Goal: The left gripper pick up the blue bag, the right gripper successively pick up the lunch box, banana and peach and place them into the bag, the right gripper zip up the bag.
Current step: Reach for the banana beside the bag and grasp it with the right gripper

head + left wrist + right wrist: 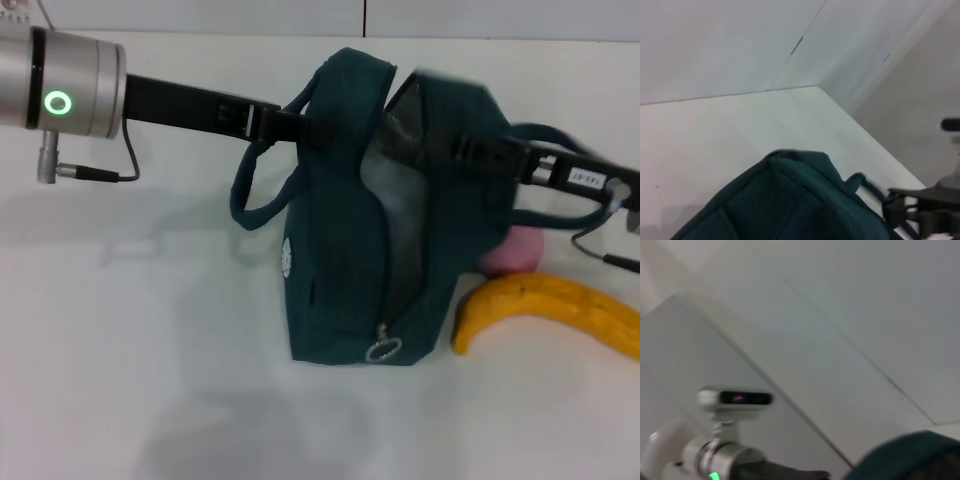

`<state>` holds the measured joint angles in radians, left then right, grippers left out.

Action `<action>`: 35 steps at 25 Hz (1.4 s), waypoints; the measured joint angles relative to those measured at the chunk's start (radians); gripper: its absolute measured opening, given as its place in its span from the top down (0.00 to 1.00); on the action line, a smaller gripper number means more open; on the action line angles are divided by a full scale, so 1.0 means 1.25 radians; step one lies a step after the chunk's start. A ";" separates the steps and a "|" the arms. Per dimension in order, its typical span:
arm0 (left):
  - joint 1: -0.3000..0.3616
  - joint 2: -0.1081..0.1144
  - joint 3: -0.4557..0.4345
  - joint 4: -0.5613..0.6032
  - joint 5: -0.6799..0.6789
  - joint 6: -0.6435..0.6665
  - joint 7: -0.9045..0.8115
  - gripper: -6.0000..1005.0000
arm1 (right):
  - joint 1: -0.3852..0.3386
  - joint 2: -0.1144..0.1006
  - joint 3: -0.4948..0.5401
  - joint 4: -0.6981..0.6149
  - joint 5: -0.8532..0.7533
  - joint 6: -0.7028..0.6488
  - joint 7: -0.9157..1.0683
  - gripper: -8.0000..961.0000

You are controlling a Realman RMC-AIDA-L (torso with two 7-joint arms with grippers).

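Blue bag (340, 230), one only, stands on the white table (130, 380) in the head view, its top zipper open onto a grey lining; nothing inside can be made out. The left gripper (300, 125) is clamped on the bag's left top edge. The right gripper (470, 150) sits at the bag's right top edge, fingers hidden. One banana (555, 310) lies just right of the bag, one peach (515, 255) touching its side.

Left wrist view: the bag (790, 205) fills the lower frame, the other arm beyond it.

Right wrist view: a corner of the bag (912, 457) and the left arm (720, 460).
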<state>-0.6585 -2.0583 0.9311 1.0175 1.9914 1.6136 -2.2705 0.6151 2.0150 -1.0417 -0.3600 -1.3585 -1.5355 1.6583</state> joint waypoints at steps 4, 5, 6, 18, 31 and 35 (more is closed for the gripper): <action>0.009 0.001 0.000 -0.002 0.000 0.000 0.012 0.94 | -0.031 -0.009 -0.004 -0.115 -0.019 -0.054 -0.027 0.75; 0.012 0.001 0.000 -0.002 0.000 0.000 0.015 0.94 | -0.042 -0.011 -0.004 -0.153 -0.023 -0.067 -0.036 0.72; 0.015 0.001 0.000 -0.002 -0.001 0.000 0.018 0.94 | -0.054 -0.013 -0.002 -0.188 -0.025 -0.078 -0.043 0.68; 0.049 0.001 -0.031 -0.002 -0.003 0.000 0.039 0.94 | -0.215 -0.004 0.057 -0.769 -0.289 -0.118 0.136 0.36; 0.045 0.003 -0.049 0.002 0.002 0.000 0.034 0.94 | -0.215 0.001 -0.065 -1.066 -0.718 -0.183 0.410 0.34; 0.041 0.003 -0.059 0.003 -0.001 -0.001 0.033 0.94 | -0.183 -0.001 -0.106 -1.075 -0.828 -0.220 0.462 0.34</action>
<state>-0.6073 -2.0539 0.8573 1.0207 1.9907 1.6128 -2.2291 0.3859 2.0136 -1.1745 -1.7043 -2.3930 -1.8110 2.2361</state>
